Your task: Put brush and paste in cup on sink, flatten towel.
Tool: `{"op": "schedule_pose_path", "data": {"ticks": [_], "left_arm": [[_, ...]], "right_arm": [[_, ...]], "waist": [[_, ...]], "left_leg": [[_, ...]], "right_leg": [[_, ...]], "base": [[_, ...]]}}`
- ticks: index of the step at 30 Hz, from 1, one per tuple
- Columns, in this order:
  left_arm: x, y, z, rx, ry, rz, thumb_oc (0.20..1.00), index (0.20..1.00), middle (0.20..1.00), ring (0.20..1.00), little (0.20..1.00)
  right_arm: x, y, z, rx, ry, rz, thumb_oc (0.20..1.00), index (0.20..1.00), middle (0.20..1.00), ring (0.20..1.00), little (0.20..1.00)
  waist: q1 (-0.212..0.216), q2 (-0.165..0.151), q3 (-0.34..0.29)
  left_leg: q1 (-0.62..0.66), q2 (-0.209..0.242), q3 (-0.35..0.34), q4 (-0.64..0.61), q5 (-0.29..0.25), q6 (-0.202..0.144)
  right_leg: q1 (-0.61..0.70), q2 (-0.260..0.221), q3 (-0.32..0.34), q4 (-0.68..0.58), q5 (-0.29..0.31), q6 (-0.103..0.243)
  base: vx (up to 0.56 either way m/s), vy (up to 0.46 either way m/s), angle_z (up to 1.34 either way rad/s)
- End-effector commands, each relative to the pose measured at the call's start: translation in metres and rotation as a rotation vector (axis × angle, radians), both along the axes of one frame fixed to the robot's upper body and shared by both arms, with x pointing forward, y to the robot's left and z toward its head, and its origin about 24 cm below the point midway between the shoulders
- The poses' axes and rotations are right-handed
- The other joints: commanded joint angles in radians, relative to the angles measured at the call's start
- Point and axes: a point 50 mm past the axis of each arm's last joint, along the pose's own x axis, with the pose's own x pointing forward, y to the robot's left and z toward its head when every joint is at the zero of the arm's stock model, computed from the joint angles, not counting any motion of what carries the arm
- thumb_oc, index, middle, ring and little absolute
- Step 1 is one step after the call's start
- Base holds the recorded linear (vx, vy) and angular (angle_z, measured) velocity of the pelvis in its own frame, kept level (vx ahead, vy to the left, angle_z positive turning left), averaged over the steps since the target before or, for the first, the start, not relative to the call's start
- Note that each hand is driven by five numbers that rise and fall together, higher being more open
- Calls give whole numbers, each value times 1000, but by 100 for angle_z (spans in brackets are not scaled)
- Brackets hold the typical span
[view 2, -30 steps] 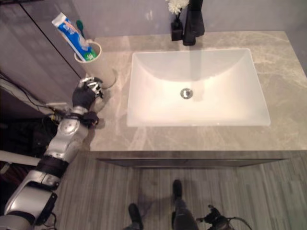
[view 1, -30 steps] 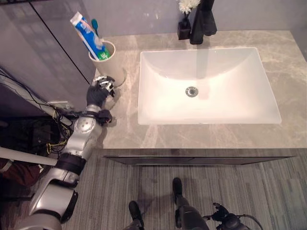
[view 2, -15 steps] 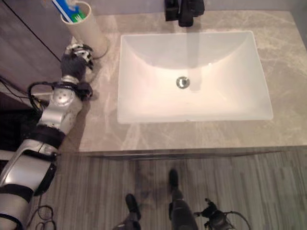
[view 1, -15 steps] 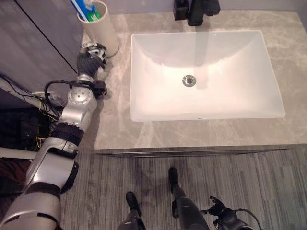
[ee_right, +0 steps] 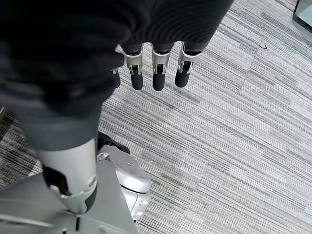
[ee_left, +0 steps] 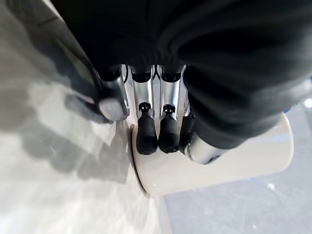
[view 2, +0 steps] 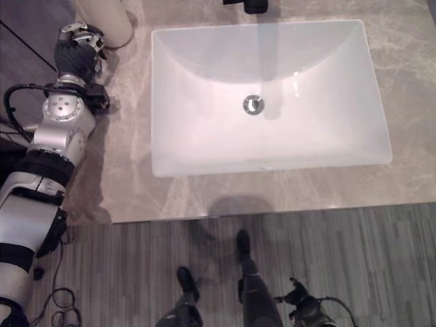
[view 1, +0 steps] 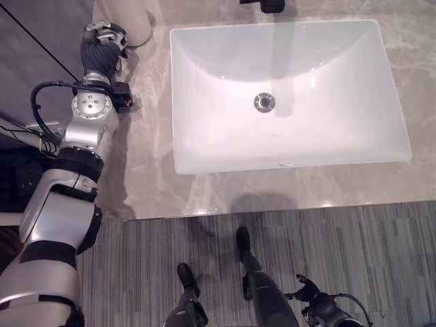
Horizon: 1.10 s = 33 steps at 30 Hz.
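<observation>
the whole view is sliding toward the far edge compared with a second ago, so that is the camera moving; against the counter (view 1: 146, 170), the left hand (view 1: 102, 49) and the cup (view 1: 126, 19) are sitting farther back than before. the sink basin (view 1: 286, 95) is lying empty at centre. the cup is standing at the far left, its top cut off, so brush and paste are not visible now. the left hand's curled fingers (ee_left: 146, 139) are touching the cup base, gripping nothing. the right hand (ee_right: 156, 73) is hanging relaxed over the floor. the towel step is looking undone. no writing is readable.
</observation>
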Motion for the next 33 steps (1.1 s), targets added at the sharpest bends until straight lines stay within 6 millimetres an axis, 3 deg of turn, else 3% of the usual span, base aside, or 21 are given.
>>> {"op": "schedule_pose_path", "data": {"ticks": [1,6,20,28,33], "left_arm": [[-5,34,-1,-10,33,131,200,200,200,200,200],[-6,42,-10,-9,59,170,200,200,200,200,200],[-7,46,11,16,39,214,200,200,200,200,200],[-7,49,7,50,50,253,200,200,200,200,200],[-8,59,-7,96,101,328,200,200,200,200,200]], "right_arm": [[6,8,1,21,-33,26,1000,1000,1000,1000,1000],[4,8,1,21,-32,33,1000,1000,1000,1000,1000],[-3,3,1,42,-39,-2,1000,1000,1000,1000,1000],[-5,1,0,35,-37,-7,1000,1000,1000,1000,1000],[-3,5,2,63,-72,2,1000,1000,1000,1000,1000]], "waist": [[-13,-18,23],[-13,-17,16],[-33,-27,-3],[-40,-36,-3],[-47,-53,-8]], "left_leg": [[86,51,-15,11,5,-71],[89,58,-15,11,8,-73],[68,84,-11,11,23,-90],[85,104,8,11,33,-100],[103,122,20,11,49,-108]], "right_leg": [[23,-20,24,-1,10,106],[20,-15,28,-1,7,102],[-12,14,36,-1,9,98],[-16,42,52,-1,2,90],[-15,67,66,-1,2,83]], "base": [[0,0,0],[6,-3,0],[12,-14,-3],[26,-23,-4],[36,-36,-13]]}}
